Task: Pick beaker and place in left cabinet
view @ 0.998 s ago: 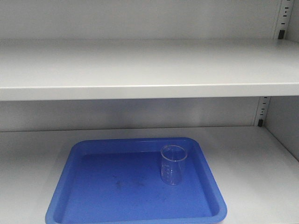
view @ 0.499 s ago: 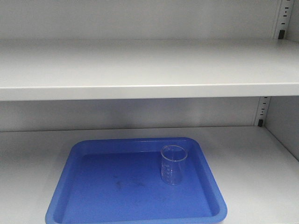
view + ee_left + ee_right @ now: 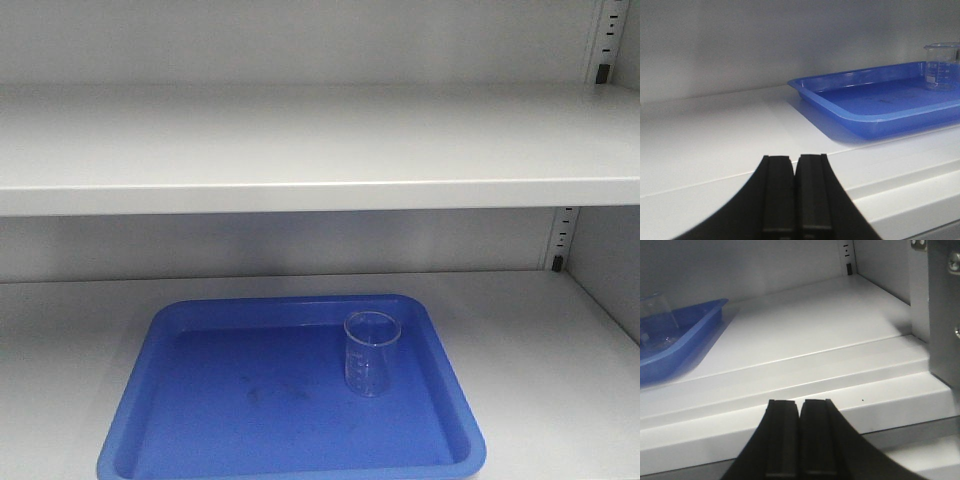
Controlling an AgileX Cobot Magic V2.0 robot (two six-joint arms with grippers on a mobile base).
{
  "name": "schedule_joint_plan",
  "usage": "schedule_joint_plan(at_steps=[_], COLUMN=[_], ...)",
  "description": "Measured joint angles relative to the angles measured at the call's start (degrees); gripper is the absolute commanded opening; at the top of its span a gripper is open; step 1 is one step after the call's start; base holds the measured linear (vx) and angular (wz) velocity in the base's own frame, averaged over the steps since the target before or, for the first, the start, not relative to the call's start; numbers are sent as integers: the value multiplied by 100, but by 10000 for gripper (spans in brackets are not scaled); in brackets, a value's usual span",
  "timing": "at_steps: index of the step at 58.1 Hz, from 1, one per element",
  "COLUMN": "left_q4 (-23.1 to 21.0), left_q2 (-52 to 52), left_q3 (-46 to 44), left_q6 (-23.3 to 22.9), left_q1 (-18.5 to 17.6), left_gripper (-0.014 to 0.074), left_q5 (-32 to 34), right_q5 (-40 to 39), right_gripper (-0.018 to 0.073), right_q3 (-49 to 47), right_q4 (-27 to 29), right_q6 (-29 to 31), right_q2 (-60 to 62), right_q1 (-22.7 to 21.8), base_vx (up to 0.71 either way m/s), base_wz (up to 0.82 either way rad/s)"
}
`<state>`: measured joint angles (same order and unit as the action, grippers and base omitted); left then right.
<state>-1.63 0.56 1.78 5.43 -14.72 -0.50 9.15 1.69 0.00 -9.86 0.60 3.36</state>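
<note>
Hovering at the shelf's front edge, the left gripper [image 3: 796,165] has its jaws pressed together, empty. Well apart, the beaker [image 3: 372,352] stands upright in the blue tray [image 3: 200,440] inside the left cabinet [image 3: 300,150]. Farther right, the right gripper [image 3: 800,410] is likewise closed, empty.

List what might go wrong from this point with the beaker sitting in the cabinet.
1. The beaker is light clear glass standing upright on the blue tray; a bump to the tray could tip it.
2. The left tool and right tool, both shut, sit low at the shelf's front edge; an advance could hit that lip.
</note>
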Motion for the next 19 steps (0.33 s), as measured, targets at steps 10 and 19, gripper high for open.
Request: schedule_joint_plan(at_steps=[10,19], left_q4=[0,0], left_q2=[0,0], left_q3=[0,0], left_q6=[0,0], left_q1=[0,0], left_gripper=[1,1], left_q5=[0,0], right_q5=[17,17], right_gripper=[-4,-4], right_q3=[0,0], right_q4=[0,0], right_q6=[0,0], right_q2=[0,0], right_q1=[0,0], base_vx=[0,0], base_wz=[0,0])
